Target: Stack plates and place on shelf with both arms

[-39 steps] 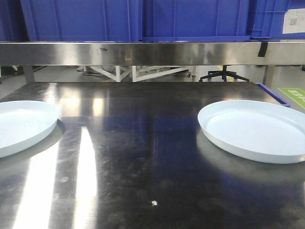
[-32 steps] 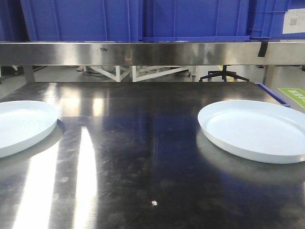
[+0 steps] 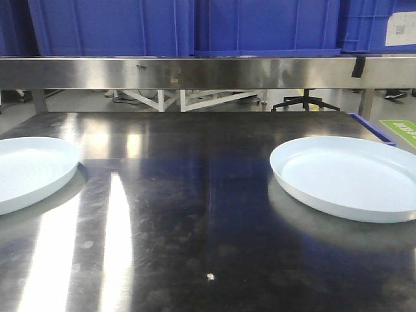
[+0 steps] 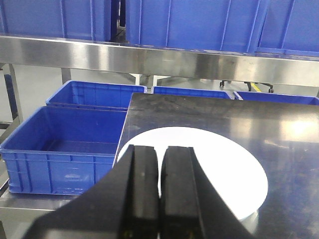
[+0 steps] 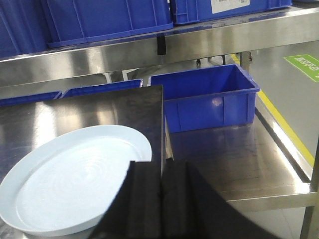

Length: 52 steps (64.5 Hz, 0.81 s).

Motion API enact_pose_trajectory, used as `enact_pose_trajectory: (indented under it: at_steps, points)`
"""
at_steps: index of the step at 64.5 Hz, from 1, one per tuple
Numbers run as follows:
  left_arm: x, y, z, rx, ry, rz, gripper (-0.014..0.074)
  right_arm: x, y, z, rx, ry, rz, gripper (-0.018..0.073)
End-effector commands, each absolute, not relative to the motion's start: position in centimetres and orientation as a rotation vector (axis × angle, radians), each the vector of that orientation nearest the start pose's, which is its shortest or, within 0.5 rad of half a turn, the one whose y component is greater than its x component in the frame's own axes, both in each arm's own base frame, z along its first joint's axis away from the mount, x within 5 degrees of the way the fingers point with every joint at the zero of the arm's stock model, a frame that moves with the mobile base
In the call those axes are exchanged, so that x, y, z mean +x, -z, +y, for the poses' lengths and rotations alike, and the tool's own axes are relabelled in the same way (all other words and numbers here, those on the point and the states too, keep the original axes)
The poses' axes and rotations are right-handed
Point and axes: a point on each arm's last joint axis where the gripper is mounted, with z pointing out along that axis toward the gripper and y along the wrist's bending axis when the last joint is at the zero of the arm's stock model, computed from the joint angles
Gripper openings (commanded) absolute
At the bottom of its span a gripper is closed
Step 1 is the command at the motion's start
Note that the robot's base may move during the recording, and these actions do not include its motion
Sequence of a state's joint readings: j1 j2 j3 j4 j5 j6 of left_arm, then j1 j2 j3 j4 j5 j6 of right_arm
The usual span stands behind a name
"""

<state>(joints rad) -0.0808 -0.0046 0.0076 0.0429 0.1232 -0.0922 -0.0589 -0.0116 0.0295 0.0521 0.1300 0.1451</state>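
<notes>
Two pale bluish-white plates lie apart on the dark steel tabletop: one at the left edge (image 3: 32, 169), the other at the right (image 3: 348, 175). Neither arm shows in the front view. My left gripper (image 4: 159, 149) is shut and empty, hovering just short of the near rim of the left plate (image 4: 219, 169). On the other side, my right gripper (image 5: 161, 164) is also shut with nothing in it, beside the right rim of the right plate (image 5: 75, 179). The steel shelf rail (image 3: 208, 71) runs along the back above the table.
Big blue crates (image 3: 182, 26) stand on the shelf. Open blue crates sit on lower racking left of the table (image 4: 65, 144) and right of it (image 5: 209, 99). The tabletop's left edge (image 4: 124, 134) and right edge (image 5: 162, 124) lie close to the plates.
</notes>
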Motion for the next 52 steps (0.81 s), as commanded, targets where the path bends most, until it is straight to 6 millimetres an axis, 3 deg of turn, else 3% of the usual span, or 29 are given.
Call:
enact_pose_trajectory:
  at_steps: [1,35,42,52]
  points:
    - [5.5,-20.8,-0.5,0.016,0.117,1.504,0.0087,5.5,-20.1,-0.3,0.185,-0.102,1.514,0.0048]
    - [5.4,-21.2,-0.5,0.014,0.123,1.492,0.0087,5.5,-20.1,-0.3,0.185,-0.102,1.514,0.0048]
    - [5.1,-23.3,-0.4,0.003,0.132,1.511,0.0087,5.5,-20.1,-0.3,0.185,-0.102,1.514,0.0048]
    - [5.9,-29.2,-0.3,0.025,0.078,1.635,0.0087,5.5,-20.1,-0.3,0.185,-0.102,1.514,0.0048]
